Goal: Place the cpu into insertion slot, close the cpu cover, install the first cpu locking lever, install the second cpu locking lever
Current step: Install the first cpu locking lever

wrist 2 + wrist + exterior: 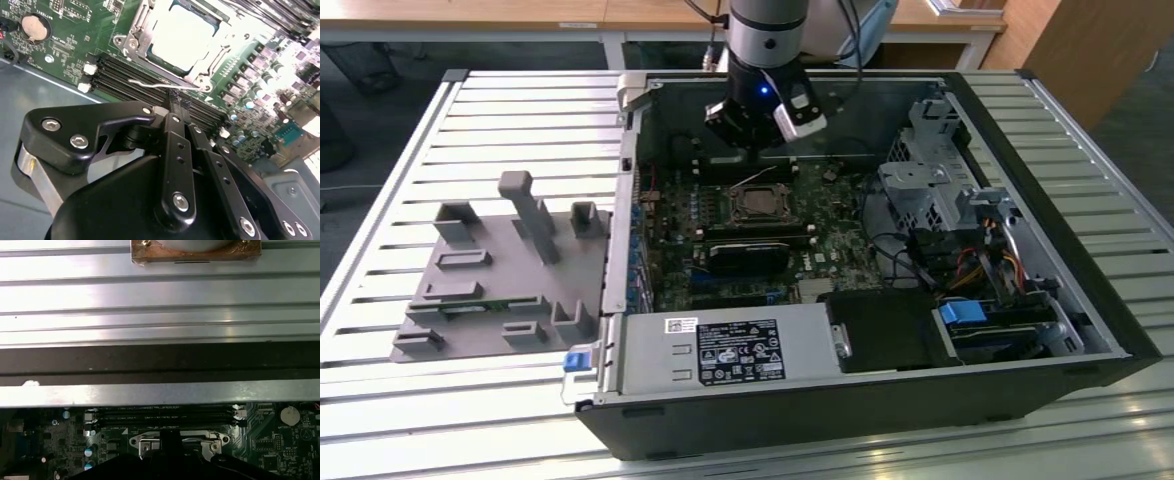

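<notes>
The cpu (186, 36), pale silvery top upward, lies seated inside the insertion slot (738, 207) on the green motherboard (75, 30). The cpu cover (134, 39) lies flat over the slot, its silvery frame bordering the chip on all visible sides and its square cut-out leaving the chip's top exposed. A thin wire locking lever (150, 84) stands raised, slanting away from the slot's edge, its free end out over the black memory slots (127, 75). The gripper (179, 101) hangs over the memory slots just beside the slot, with its black fingers brought together and their tips at the lever wire; the wire is not pinched between them. A round coin battery (34, 27) sits on the board well apart from the slot. In the exterior view the slot lies near the middle of the open computer case (854, 425), with the grey power supply box (720, 350) nearer the camera than the slot. A grey fixture plate (494, 280) rests on the slatted table (400, 410), outside the case, to the exterior view's left of the slot.
</notes>
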Available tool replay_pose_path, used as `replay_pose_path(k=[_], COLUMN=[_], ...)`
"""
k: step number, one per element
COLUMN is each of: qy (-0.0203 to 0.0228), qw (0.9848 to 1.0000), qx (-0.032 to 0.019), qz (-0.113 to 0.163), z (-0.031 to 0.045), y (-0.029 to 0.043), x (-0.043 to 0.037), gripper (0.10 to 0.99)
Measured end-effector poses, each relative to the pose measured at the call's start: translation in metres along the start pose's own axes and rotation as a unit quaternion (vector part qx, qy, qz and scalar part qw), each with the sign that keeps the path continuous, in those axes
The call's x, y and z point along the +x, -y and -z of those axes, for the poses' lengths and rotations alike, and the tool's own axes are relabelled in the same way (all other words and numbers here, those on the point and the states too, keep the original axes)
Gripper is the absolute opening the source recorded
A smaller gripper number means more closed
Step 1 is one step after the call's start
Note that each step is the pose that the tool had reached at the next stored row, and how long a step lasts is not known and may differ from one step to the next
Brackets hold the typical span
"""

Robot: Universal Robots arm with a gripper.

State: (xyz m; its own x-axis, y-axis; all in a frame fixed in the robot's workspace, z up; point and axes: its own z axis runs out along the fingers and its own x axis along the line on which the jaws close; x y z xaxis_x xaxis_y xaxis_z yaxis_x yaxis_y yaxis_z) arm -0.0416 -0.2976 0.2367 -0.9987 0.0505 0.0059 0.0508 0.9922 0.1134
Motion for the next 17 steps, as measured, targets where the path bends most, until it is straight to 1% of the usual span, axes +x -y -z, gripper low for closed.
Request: replay_pose_path(k=[7,17], qy=[0.0,0.0], qw=[1.0,1.0], qx=[0.0,0.0], qz=[0.0,0.0], z=[-0.0058,-0.0093], y=[0.0005,0.0005], x=[-0.0023,-0.01], gripper=[0.106,0.106])
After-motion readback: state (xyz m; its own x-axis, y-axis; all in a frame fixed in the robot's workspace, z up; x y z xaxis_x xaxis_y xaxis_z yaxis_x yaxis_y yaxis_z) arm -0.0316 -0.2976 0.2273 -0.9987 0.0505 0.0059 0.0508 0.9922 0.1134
